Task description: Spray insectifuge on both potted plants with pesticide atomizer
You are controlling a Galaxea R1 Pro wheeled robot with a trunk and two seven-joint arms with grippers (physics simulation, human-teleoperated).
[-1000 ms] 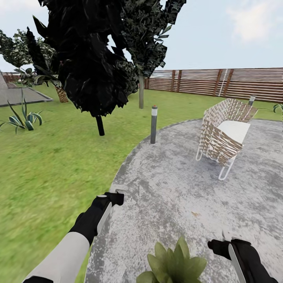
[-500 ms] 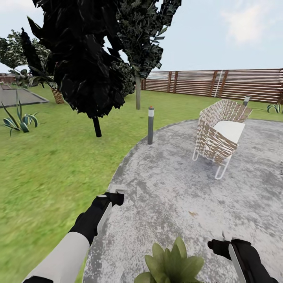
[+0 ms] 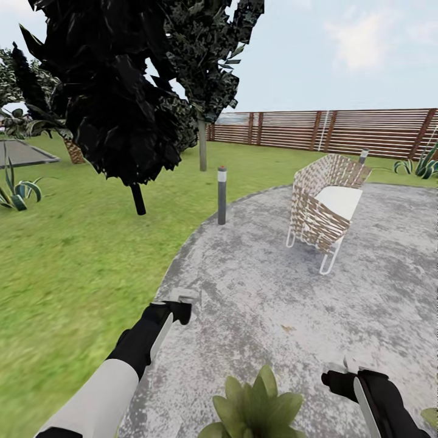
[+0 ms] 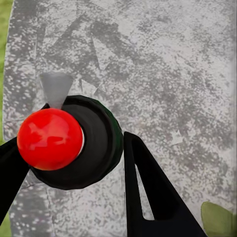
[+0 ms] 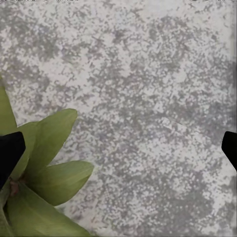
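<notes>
Black fingers of the left gripper (image 4: 74,165) are clamped on the pesticide atomizer (image 4: 74,143). In the left wrist view one finger (image 4: 148,197) presses against its dark round body, which carries a glossy red ball and a pale grey cone-shaped nozzle. In the head view the left gripper (image 3: 175,309) hangs over the edge of the grey paving (image 3: 274,292), with the atomizer's pale head (image 3: 184,296) poking out at its tip.

The right gripper (image 5: 118,143) is spread wide, with its two dark fingertips at opposite edges of the right wrist view and nothing between them but some green leaves and mottled stone. In the head view it (image 3: 339,378) hovers low over the paving.

Between the two arms, nearer the right one, a potted plant (image 3: 255,407) spreads broad pointed green leaves. The same leaves (image 5: 44,168) lie just beside one right fingertip. A further green leaf tip (image 3: 431,417) shows near the right arm, but whether it belongs to the second plant cannot be told.

Farther out on the paving stands a woven chair (image 3: 322,210) with a white seat. A short bollard lamp (image 3: 222,194) stands at the paving's rim by the grass (image 3: 67,261). Beyond them are a dark tree (image 3: 115,91), a spiky plant (image 3: 18,190) and a slatted wooden fence (image 3: 340,131).
</notes>
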